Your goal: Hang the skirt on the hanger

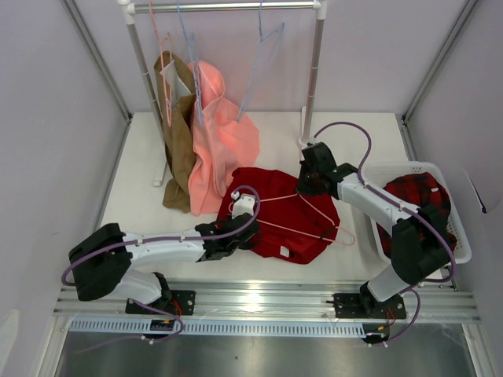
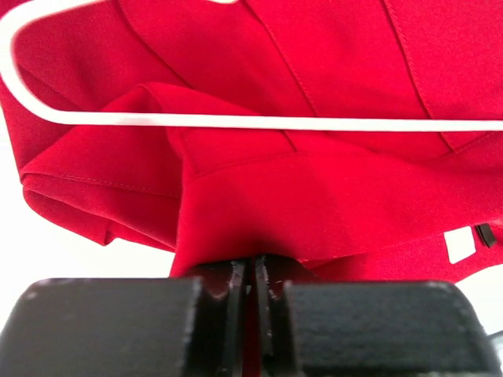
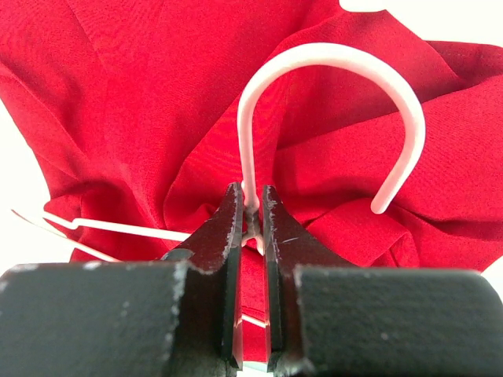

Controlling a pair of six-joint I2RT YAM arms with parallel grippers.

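Note:
The dark red skirt (image 1: 275,206) lies crumpled on the white table between the two arms. On top of it rests the thin pale pink hanger (image 1: 324,210). My left gripper (image 1: 245,234) is at the skirt's near left edge, and in the left wrist view it (image 2: 253,269) is shut on a fold of the skirt (image 2: 314,196). The hanger's bar (image 2: 275,122) crosses the cloth beyond it, and a small white label (image 2: 458,246) shows at the right. My right gripper (image 1: 303,188) (image 3: 251,210) is shut on the hanger's neck, just below the hook (image 3: 330,55).
A clothes rail (image 1: 236,6) stands at the back with light blue hangers (image 1: 259,63), a salmon-pink garment (image 1: 224,141) and a brown garment (image 1: 177,141) on a pink hanger. A white basket (image 1: 464,243) holding plaid cloth (image 1: 416,196) stands at the right.

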